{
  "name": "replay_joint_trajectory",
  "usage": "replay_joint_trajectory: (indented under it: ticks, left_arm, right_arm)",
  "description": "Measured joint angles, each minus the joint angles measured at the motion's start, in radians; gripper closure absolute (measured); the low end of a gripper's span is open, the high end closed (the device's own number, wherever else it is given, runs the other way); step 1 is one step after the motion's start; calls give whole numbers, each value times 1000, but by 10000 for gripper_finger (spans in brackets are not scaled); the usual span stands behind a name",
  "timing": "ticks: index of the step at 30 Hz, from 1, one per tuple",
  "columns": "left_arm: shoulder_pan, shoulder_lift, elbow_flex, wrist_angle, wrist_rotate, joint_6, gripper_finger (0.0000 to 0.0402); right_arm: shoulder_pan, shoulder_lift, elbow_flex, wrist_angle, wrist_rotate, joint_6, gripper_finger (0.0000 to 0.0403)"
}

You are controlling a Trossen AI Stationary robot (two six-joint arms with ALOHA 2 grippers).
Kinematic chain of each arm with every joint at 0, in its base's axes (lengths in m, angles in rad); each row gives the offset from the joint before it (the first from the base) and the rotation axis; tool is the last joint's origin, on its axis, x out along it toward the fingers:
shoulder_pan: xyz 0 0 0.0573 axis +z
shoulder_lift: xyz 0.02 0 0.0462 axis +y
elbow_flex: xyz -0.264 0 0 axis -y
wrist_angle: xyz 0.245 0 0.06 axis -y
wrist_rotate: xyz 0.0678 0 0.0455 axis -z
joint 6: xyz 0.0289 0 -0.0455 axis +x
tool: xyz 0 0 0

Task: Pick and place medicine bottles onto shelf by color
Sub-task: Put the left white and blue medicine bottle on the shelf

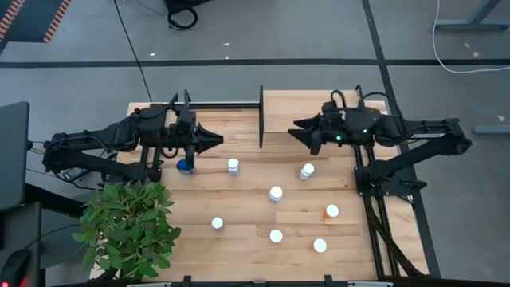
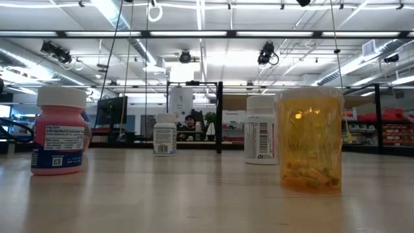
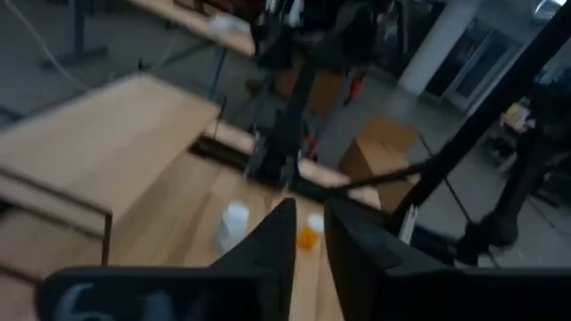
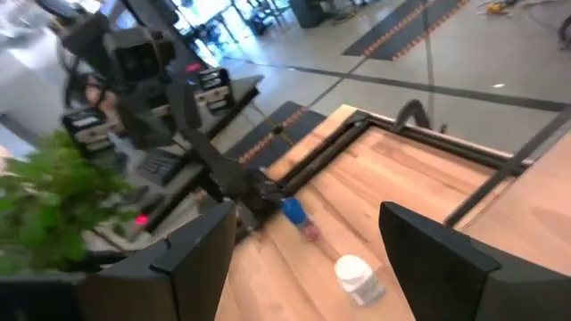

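Several medicine bottles stand upright on the tabletop: a squat blue-capped one (image 1: 186, 167), white ones (image 1: 233, 166) (image 1: 307, 171) (image 1: 276, 194), an orange one (image 1: 332, 211), and more near the near edge (image 1: 276, 236). The shelf (image 1: 307, 110), light wood with black rails, lies at the far edge. My left gripper (image 1: 217, 141) hovers above the table just far of the blue bottle, its fingers a narrow gap apart (image 3: 309, 236). My right gripper (image 1: 293, 129) hovers by the shelf's near edge, wide open (image 4: 308, 241). Both grippers hold nothing.
A green leafy plant (image 1: 131, 227) fills the near-left corner. A black upright rail (image 1: 261, 116) stands between the two grippers at the far edge. In the low view, a pink-labelled bottle (image 2: 58, 133) and an orange bottle (image 2: 309, 139) stand closest to the near edge.
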Motion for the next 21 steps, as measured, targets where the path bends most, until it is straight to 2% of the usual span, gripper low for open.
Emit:
replay_joint_trajectory:
  ticks: [6,9,13,16,21]
  left_arm:
    - [1,1,0,-182,0,-8,257]
    - [6,5,0,-305,-65,-33,219]
    - [8,46,0,-415,-135,-56,178]
    - [7,74,0,-423,-135,-104,159]
    - [-7,116,0,-426,-135,-164,146]
  right_arm:
    - [30,43,0,-39,-12,-26,118]
    - [49,70,0,-140,-55,-65,118]
    - [53,110,-1,-337,-85,31,118]
    - [52,134,-2,-395,-126,40,118]
    - [53,130,-2,-338,-159,80,118]
